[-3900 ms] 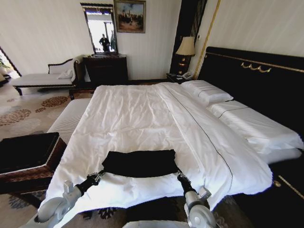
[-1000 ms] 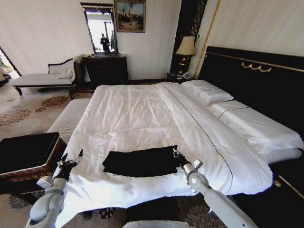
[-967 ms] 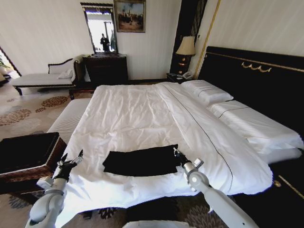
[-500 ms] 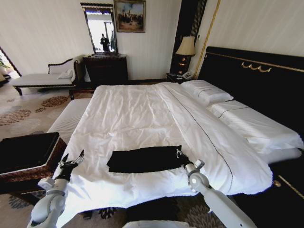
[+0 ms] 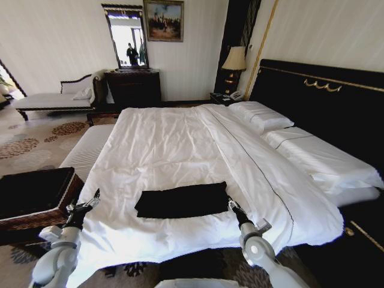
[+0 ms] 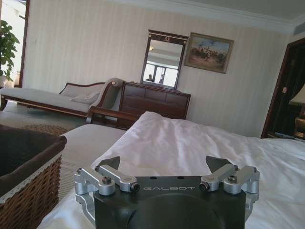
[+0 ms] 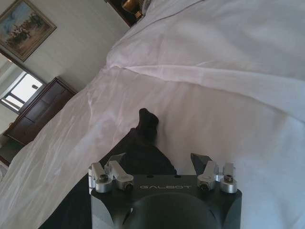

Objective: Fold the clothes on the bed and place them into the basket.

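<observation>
The clothes are one black garment, folded into a long flat band on the near part of the bed. My right gripper stands open just off the band's right end, apart from the cloth. In the right wrist view the clothes lie just beyond the open right gripper, with nothing between its fingers. My left gripper is open at the bed's left edge, beside the basket. The left wrist view has the open left gripper over white duvet and the basket close by.
A white striped bench runs along the bed's left side beyond the basket. Pillows and the black headboard are at the right. A chaise longue, a dark dresser and a lamp line the far wall.
My right gripper has let go of the clothes' right end and drawn back toward the bed's near edge. The folded band has stayed put. The left gripper has risen.
</observation>
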{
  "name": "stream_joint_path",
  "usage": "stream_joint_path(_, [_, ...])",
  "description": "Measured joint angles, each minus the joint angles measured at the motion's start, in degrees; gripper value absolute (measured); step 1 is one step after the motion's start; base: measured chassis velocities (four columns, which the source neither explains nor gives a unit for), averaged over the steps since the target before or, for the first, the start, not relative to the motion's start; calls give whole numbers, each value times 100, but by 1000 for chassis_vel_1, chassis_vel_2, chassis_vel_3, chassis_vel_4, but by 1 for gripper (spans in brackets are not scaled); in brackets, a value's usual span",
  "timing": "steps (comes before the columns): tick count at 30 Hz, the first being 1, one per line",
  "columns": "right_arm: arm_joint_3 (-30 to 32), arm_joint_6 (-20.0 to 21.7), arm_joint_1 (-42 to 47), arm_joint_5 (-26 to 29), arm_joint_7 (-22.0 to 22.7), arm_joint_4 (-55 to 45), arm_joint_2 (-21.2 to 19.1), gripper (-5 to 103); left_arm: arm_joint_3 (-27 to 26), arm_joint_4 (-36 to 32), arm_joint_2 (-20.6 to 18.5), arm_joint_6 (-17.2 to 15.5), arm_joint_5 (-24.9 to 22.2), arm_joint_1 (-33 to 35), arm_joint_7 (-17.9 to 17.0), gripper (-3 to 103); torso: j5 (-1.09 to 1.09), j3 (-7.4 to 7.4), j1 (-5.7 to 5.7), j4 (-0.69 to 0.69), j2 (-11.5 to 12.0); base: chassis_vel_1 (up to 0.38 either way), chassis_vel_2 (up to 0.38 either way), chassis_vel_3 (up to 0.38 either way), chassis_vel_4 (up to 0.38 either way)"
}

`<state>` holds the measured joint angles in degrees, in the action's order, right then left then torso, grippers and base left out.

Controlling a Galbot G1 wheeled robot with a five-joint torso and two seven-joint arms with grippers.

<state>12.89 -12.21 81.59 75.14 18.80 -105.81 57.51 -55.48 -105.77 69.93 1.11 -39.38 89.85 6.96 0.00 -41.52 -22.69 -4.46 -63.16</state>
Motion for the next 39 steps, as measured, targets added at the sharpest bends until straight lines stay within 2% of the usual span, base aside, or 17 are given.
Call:
stream_joint_path(3, [-101,59,-114,156,10,68,114,90,33,-30,51,-8,3,13,0,100,-1,0,0,2,0,0,0,0,0])
stream_joint_path(4, [-101,59,-114,156,10,68,114,90,33,-30,51,-8,3,13,0,100,-1,0,0,2,0,0,0,0,0])
stream_joint_path(6, [-169,92,-170,174,79,123,174,98,35,-38,44,-8,-1,40,0,100,-1,0,0,1,0,0,0,0,0])
stream_joint_path(11, [-219,108,-189,133,127,196,178,101,-8,20,-32,6,-50,41,0,100,-1,0,0,1,0,0,0,0,0])
stream_joint_path(13, [-240,111,-203,85,189,254,201,97,-6,36,-34,7,-60,24,0,100,-1,0,0,1,0,0,0,0,0])
stream_joint_path(15, [-243,112,-203,68,215,256,210,97,-3,38,-32,7,-61,17,0,100,0,0,0,1,0,0,0,0,0])
stream_joint_path(18, [-222,124,-129,31,338,140,232,81,51,57,-15,4,-61,-24,0,100,0,-1,0,0,1,0,0,0,0])
stream_joint_path(19, [-222,124,-129,31,338,140,232,81,51,57,-15,4,-61,-24,0,100,0,-1,0,0,1,0,0,0,0])
stream_joint_path(21, [-218,127,-118,29,339,153,229,70,87,74,1,-10,-54,-57,0,100,-1,0,0,0,1,0,0,0,0])
stream_joint_path(23, [-220,127,-124,28,339,176,229,70,93,74,6,-12,-53,-61,0,100,-1,-1,0,0,1,0,0,0,0])
stream_joint_path(24, [-228,127,-161,31,337,234,234,59,104,72,16,-18,-47,-63,0,100,0,-1,0,0,1,0,0,0,0])
stream_joint_path(25, [-233,127,-201,48,334,266,242,53,108,66,20,-21,-44,-61,0,100,-1,-1,0,0,1,0,0,0,0])
stream_joint_path(27, [-236,128,-233,65,331,282,251,53,108,62,21,-22,-42,-58,0,100,0,-1,0,0,1,0,0,0,0])
stream_joint_path(31, [-279,143,-454,95,317,406,301,32,90,50,22,-22,-39,-32,0,100,0,-1,0,1,1,0,0,0,0])
stream_joint_path(33, [-283,143,-487,99,316,427,307,32,82,45,25,-23,-39,-26,0,100,0,-1,0,1,1,0,0,0,0])
stream_joint_path(37, [-291,148,-620,151,307,452,324,10,10,19,44,-20,-52,-4,0,100,0,-1,0,1,1,0,0,0,0])
stream_joint_path(39, [-292,148,-624,151,299,446,323,10,-5,19,46,-19,-56,-4,-1,100,0,-1,0,0,1,0,0,0,0])
